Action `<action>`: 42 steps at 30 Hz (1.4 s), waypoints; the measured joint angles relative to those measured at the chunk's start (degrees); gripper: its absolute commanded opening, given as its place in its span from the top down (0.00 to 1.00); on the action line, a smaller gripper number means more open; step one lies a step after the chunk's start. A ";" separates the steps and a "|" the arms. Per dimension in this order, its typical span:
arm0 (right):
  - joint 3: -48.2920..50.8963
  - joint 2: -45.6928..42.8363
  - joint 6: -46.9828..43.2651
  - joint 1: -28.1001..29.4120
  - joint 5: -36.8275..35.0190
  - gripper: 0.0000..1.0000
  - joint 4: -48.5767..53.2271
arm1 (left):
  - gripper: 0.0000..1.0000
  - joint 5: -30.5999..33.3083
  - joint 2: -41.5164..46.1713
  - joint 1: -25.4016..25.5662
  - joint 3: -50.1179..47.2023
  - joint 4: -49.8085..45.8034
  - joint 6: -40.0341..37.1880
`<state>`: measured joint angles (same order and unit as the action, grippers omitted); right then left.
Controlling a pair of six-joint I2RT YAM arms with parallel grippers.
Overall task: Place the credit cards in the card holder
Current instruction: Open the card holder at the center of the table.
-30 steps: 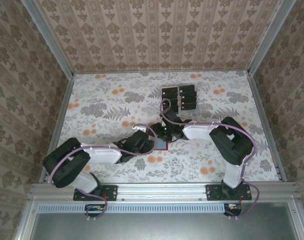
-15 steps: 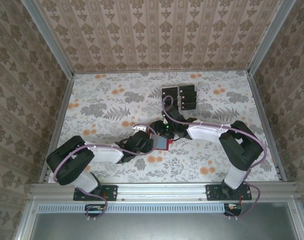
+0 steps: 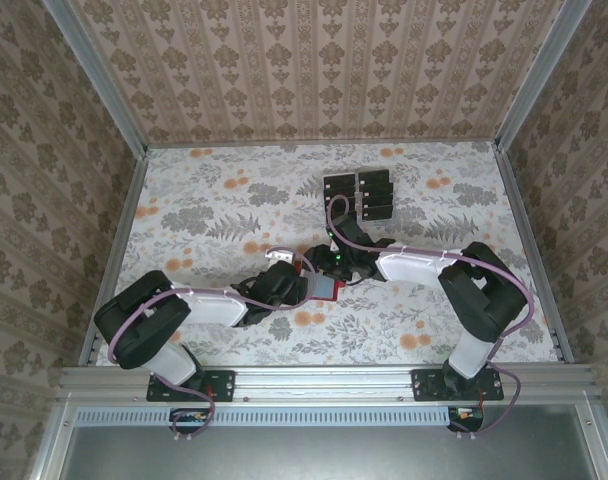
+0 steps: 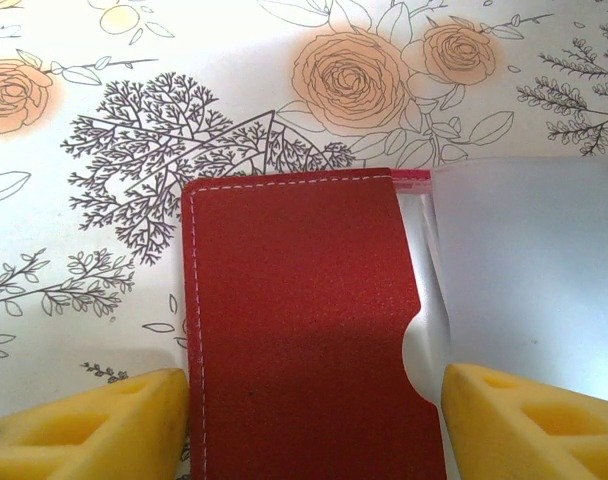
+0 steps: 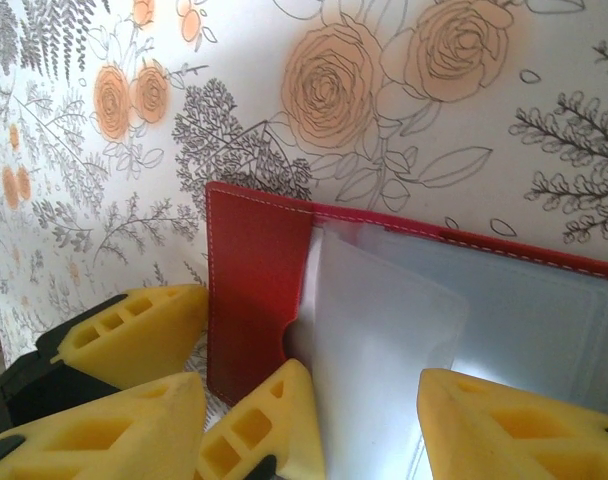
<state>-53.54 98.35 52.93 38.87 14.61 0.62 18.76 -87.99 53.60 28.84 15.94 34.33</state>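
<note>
**Desk:** What's on your screens, biggest first?

**Me:** The flowered table (image 3: 214, 210), walled in on three sides. I see both arms reaching in from the near edge, the left arm (image 3: 199, 305) and right arm (image 3: 424, 265), and they meet near the middle.

**Desk:** And the cards?

**Me:** The cards (image 3: 359, 197) are at the far side, a black cluster standing in rows, close beside the right gripper.

**Desk:** The holder?

**Me:** The holder (image 3: 322, 288) lies open on the table right where the arms meet. My left wrist camera looks down on its red flap, and clear sleeves (image 5: 384, 340) fan out beside that.

**Desk:** Grippers?

**Me:** The left gripper (image 4: 314, 420) is clamped across the red flap, one yellow finger (image 4: 94, 425) against each side edge (the right wrist camera shows the same pinch from the other side). The right gripper (image 5: 319, 435) has its jaws spread wide, low over the holder. One clear sleeve stands up between them and I see nothing squeezed.

**Desk:** Small stuff?

**Me:** White stitching runs along the flap's edge, and there's a rounded thumb notch on its inner side.
</note>
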 measured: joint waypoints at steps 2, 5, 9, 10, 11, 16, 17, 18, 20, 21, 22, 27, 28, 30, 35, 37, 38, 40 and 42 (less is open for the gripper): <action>0.81 -0.83 0.11 0.02 -0.31 0.40 0.04 | 0.31 0.09 -0.07 0.00 -0.07 0.24 0.00; 2.21 -3.08 0.20 0.02 -0.94 0.39 0.17 | 0.31 0.13 -0.07 0.00 -0.28 0.68 0.00; 3.85 -6.19 0.28 0.02 -1.38 0.39 0.48 | 0.31 0.13 -0.04 0.00 -0.35 0.92 0.00; 4.17 -6.58 0.42 0.00 -1.38 0.39 0.46 | 0.31 0.11 -0.04 0.00 -0.37 0.98 0.00; 4.46 -6.75 0.57 0.00 -1.38 0.39 0.44 | 0.31 0.11 -0.04 0.00 -0.39 1.07 0.00; 4.92 -6.01 1.36 0.02 -1.27 0.39 -0.22 | 0.31 0.11 -0.07 0.00 -0.72 1.70 0.00; 4.85 -5.46 1.49 0.02 -1.14 0.39 -0.61 | 0.31 0.11 -0.04 0.00 -0.74 1.73 0.00; 4.70 -4.81 1.53 0.02 -1.01 0.39 -0.70 | 0.31 0.09 -0.04 0.00 -0.74 1.73 0.00; 3.87 -2.78 1.75 0.02 -0.68 0.39 -0.87 | 0.31 0.09 -0.04 0.00 -0.74 1.73 -0.02; 3.41 -1.90 1.81 0.02 -0.46 0.39 -0.92 | 0.30 0.07 0.02 0.00 -0.74 1.70 0.00; 2.75 -0.92 1.99 0.15 -0.20 0.39 -0.96 | 0.30 -0.13 0.37 -0.02 -0.79 1.55 -0.02; -1.27 1.88 2.78 1.29 0.72 0.39 -1.22 | 0.24 -1.81 6.25 -0.07 -2.27 -2.62 0.15; -2.25 2.12 2.80 1.70 0.81 0.39 -1.25 | 0.23 -1.81 8.83 -0.09 -2.62 -4.07 0.17; -4.26 2.62 2.80 2.60 0.83 0.38 -1.25 | 0.20 -1.79 13.88 -0.50 -2.89 -6.32 0.33; -9.64 5.86 3.02 4.59 0.46 0.38 -1.51 | 0.16 -2.03 24.90 -3.96 -3.72 -10.73 0.63; -11.39 7.58 3.04 5.38 0.11 0.39 -1.53 | 0.16 -2.25 27.04 -5.38 -4.57 -12.28 0.66; -12.20 8.61 3.04 5.81 -0.22 0.39 -1.57 | 0.16 -2.40 27.82 -6.05 -4.94 -13.25 0.72; -13.11 10.56 3.04 6.51 -0.98 0.39 -1.70 | 0.15 -2.89 28.61 -7.19 -5.73 -14.62 0.81; -13.35 12.15 2.99 6.80 -1.20 0.39 -1.66 | 0.15 -3.65 28.65 -7.93 -6.29 -15.65 1.01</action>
<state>-66.89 110.50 55.92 45.67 13.41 -1.04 15.11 -59.33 45.67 22.55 0.30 35.33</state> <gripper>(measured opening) 0.614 0.848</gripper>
